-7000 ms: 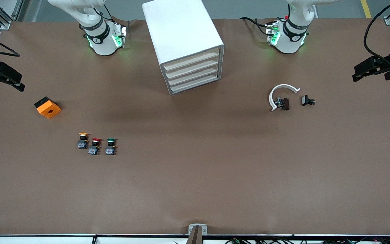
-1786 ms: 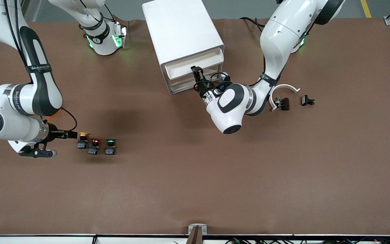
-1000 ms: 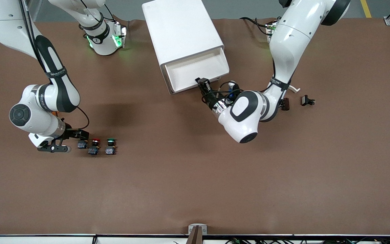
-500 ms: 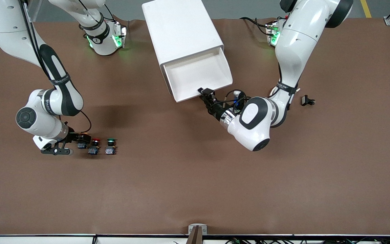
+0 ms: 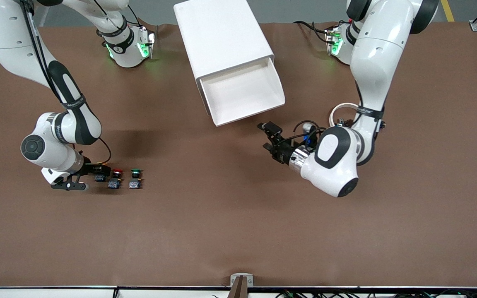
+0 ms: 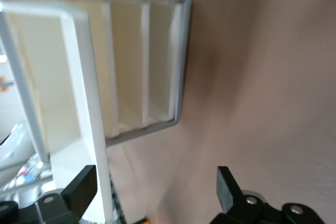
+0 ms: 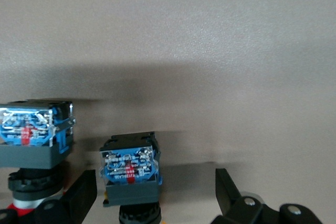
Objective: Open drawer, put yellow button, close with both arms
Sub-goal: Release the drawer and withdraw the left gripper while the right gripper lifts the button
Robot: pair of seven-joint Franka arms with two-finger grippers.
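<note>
The left gripper (image 5: 268, 135), fingers spread, has released the now-open top drawer (image 5: 242, 93); the right gripper (image 5: 97, 169), fingers spread, straddles the yellow button (image 7: 129, 169).

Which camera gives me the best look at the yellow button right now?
The right wrist view: the yellow button sits close up between the open right gripper fingers, blue contact block facing the camera. The front view shows only its body, with the right gripper covering the cap. The left wrist view misses it.
</note>
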